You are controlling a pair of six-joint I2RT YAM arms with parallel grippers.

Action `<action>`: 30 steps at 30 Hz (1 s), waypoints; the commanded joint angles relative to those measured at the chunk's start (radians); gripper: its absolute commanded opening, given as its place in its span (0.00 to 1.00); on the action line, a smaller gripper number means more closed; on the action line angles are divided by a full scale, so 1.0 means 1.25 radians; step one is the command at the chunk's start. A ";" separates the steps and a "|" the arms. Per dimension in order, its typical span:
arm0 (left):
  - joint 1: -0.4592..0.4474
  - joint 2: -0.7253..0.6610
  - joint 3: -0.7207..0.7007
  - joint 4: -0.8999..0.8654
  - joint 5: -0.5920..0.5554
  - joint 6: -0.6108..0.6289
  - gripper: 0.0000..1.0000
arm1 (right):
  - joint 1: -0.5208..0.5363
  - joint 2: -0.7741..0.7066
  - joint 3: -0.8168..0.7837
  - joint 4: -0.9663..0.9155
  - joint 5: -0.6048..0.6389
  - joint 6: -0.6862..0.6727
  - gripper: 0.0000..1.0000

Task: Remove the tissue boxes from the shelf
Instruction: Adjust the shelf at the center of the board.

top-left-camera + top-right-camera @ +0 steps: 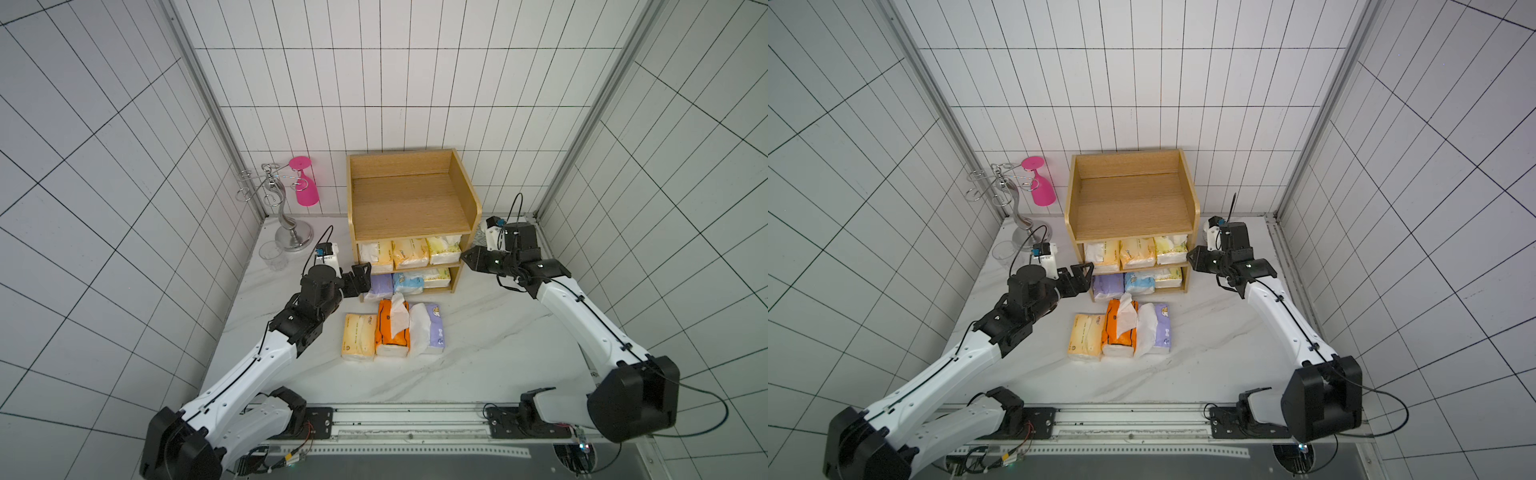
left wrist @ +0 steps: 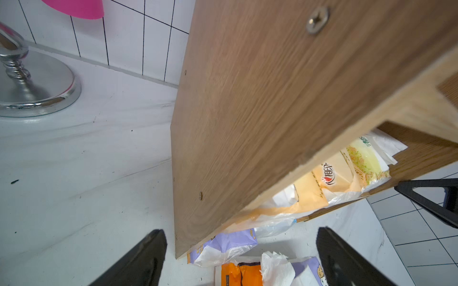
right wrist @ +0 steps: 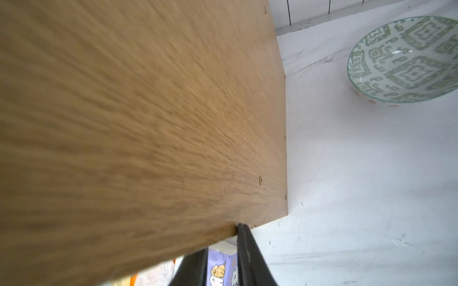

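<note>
Wooden shelf [image 1: 411, 208] on marble table [image 1: 498, 345]. Middle-tier tissue packs [image 1: 409, 252]: three abreast. Bottom-tier tissue packs [image 1: 408, 283]: purple, light blue, cream. Three more lie on the table just in front, orange pack [image 1: 384, 336] in the middle, a sheet pulled up. Left gripper [image 1: 365, 277] at the left side panel's front edge, fingers spread wide astride it. Right gripper [image 1: 465, 257] at the right panel's edge, fingers nearly together, one tip on the outer face. Clamped or not, can't tell.

Both arms [image 1: 249, 365] [image 1: 582, 320] are white with black joints [image 1: 631, 403]
</note>
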 commanded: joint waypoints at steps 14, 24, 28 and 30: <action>0.041 0.039 0.055 0.036 0.071 0.010 0.98 | -0.046 0.049 0.075 0.048 -0.038 0.016 0.30; 0.040 -0.105 0.001 0.001 0.082 0.022 0.98 | 0.030 -0.203 -0.152 0.140 0.035 0.189 0.50; 0.041 -0.121 -0.014 -0.016 0.067 0.008 0.98 | 0.156 -0.231 -0.229 0.260 0.080 0.255 0.55; 0.043 -0.127 -0.021 -0.029 0.061 -0.004 0.98 | 0.211 -0.223 -0.255 0.326 0.105 0.280 0.57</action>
